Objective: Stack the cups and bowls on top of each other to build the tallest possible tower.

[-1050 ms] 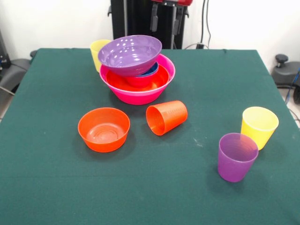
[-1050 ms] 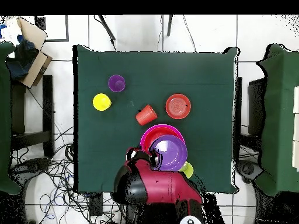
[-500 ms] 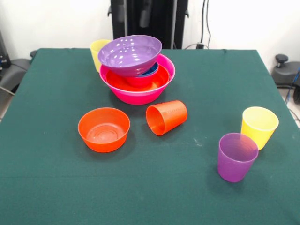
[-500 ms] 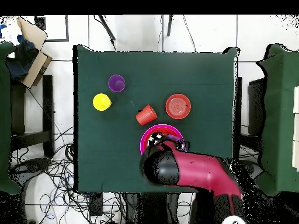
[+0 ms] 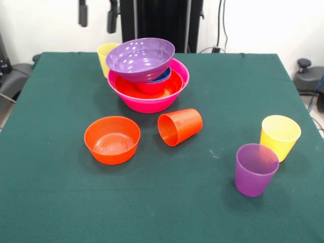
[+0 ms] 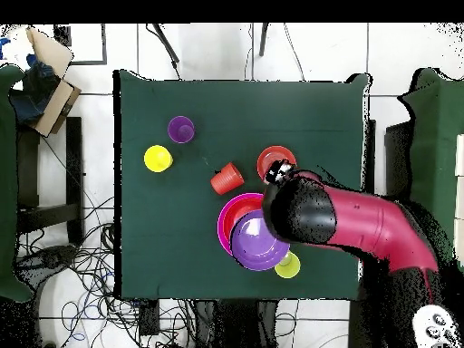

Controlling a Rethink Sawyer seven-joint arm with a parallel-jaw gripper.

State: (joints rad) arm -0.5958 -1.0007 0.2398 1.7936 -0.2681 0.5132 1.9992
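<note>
gripper (image 5: 97,15): fingers parted, empty, high over the orange bowl
tower (image 5: 147,76): below, just beside the fingers, apart
yellow cup (image 5: 105,55): behind tower

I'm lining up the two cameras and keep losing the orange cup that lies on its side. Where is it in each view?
Front view: the tipped orange cup lies near the picture's middle, mouth toward the lower left, just below the big pink bowl.
Overhead view: the cup sits just above and left of the pink bowl, beside the arm.
Shared landmark: the pink bowl at the tower's base.
</note>
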